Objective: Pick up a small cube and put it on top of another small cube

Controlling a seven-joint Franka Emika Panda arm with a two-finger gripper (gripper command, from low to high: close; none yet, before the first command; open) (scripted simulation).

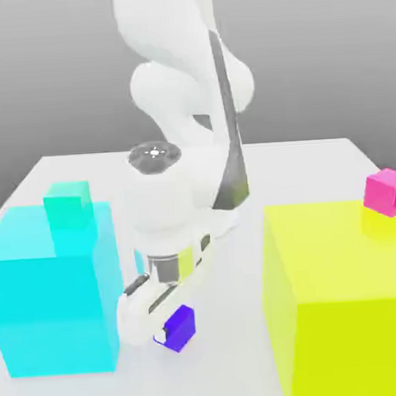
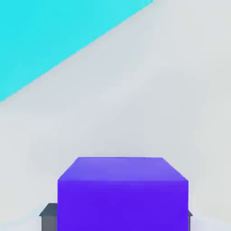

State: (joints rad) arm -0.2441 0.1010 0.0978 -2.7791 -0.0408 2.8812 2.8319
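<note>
The arm (image 1: 184, 111) reaches down over the pale bench (image 1: 241, 314), its tool (image 1: 175, 328) low between the two big blocks. The tool is closed on the purple cube (image 1: 178, 327), gripping it from either side; in the hand view the cube (image 2: 122, 193) sits squarely between dark fingertips (image 2: 48, 215) that press against its two opposite side faces.

The purple cube is at bench level, in the gap between the big cyan block (image 1: 54, 292) on the exterior view's left and the big yellow block (image 1: 348, 299) on the exterior view's right, nearer the cyan one. Whether it rests on the bench or is just off it I cannot tell. Being a cube, it has no long axis. It stands level, top face up, and in the exterior view it is turned so that one vertical edge faces the camera, with two side faces showing. In the hand view its top edges run square to the line between the fingers.

The teal cube (image 1: 68, 205) lies on top of the cyan block, toward its far edge. It is well apart from the purple cube.

A pink cube (image 1: 387, 191) lies at the exterior view's right edge, on top of the yellow block.
</note>
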